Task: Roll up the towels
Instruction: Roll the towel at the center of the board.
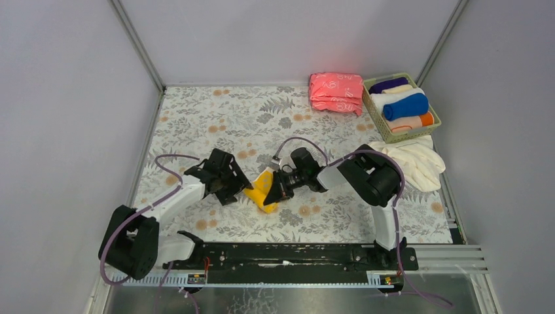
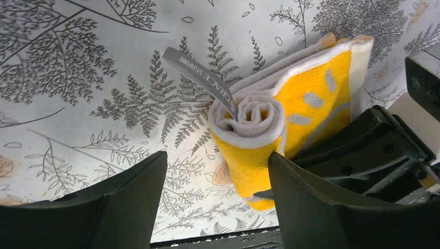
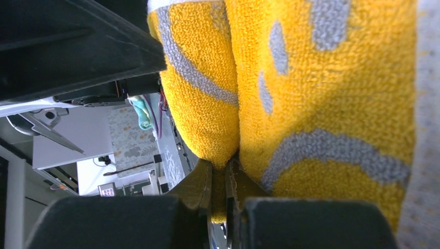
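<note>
The right fingers point(image 3: 194, 189) are pressed nearly together, pinching a fold of the yellow towel point(image 2: 306, 88) between their tips. The left fingers point(image 2: 129, 197) stand spread and hold nothing. The towel's rolled end lies on the worktop point(image 2: 78, 104) between them, just beside one finger and well off the other, with its grey label point(image 2: 200, 78) sticking out beyond the tips. The coil looks loose. If the pinch lets go before the spread pair closes, the roll would likely spring open, and an off-centre squeeze could shove it sideways or snag the label
</note>
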`<state>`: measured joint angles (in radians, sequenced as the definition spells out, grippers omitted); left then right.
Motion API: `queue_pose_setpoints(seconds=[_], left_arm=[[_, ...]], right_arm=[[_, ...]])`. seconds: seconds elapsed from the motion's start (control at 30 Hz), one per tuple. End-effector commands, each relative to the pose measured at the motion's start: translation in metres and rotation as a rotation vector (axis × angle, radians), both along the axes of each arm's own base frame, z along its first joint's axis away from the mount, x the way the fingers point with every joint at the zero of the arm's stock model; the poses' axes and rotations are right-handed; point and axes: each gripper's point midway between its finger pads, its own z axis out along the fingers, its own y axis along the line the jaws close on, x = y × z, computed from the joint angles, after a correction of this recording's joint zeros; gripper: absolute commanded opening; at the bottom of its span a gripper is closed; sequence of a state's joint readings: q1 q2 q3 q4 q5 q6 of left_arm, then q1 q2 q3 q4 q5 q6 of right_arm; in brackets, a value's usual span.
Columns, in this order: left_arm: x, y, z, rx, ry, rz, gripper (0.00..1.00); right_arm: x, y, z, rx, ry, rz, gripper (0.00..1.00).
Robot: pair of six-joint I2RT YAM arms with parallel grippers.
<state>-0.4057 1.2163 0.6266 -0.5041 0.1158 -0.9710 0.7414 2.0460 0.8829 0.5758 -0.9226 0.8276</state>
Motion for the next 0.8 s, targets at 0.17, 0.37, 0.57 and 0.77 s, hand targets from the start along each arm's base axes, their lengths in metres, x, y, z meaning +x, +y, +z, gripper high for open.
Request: queue_pose_setpoints(seconds=[0.17, 0.37, 0.57, 0.77], left_arm=[[0.014, -0.009, -0.019, 0.024, -0.008, -0.038, 0.64], [0.002, -0.007, -0.043, 0.055, 0.052, -0.054, 0.57], [-0.004, -0.002, -0.052, 0.085, 0.073, -0.059, 0.54], [-0.007, -0.001, -0.054, 0.089, 0.080, -0.063, 0.54]], right_arm=[[0.000, -0.012, -0.016, -0.082, 0.009, -0.036, 0.04], [0.009, -0.018, 0.005, -0.181, -0.184, -0.007, 0.21], [0.014, -0.023, 0.033, -0.325, -0.463, 0.007, 0.36], [0.029, -0.035, 0.062, -0.495, -0.828, -0.035, 0.51]])
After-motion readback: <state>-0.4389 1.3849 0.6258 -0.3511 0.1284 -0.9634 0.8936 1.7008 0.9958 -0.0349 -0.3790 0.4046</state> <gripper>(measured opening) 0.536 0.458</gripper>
